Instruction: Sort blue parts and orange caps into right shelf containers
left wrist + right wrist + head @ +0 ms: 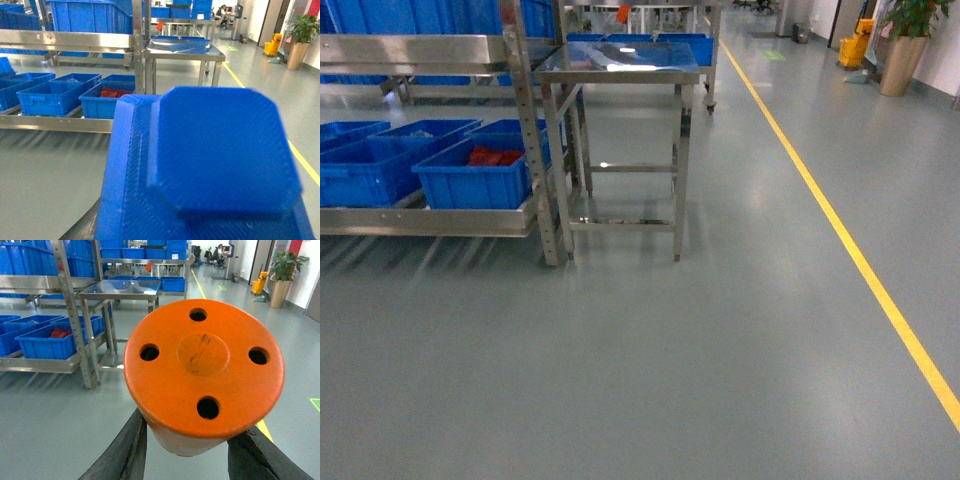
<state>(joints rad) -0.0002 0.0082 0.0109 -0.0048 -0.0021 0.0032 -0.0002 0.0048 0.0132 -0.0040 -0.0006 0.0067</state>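
The right gripper [187, 440] clamps an orange cap [204, 371]; the left, unseen, probably carries the blue part [210, 165]. Approach squarely toward the shelf [535, 130] bins [480, 170].

Orange cap [204, 375], 4 dark holes; blue ribbed part [210, 165]; blue containers [475, 175].

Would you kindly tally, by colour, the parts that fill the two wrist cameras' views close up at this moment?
orange cap: 1, between the fingers of the right gripper
blue part: 1, close before the left wrist camera
Total: 2
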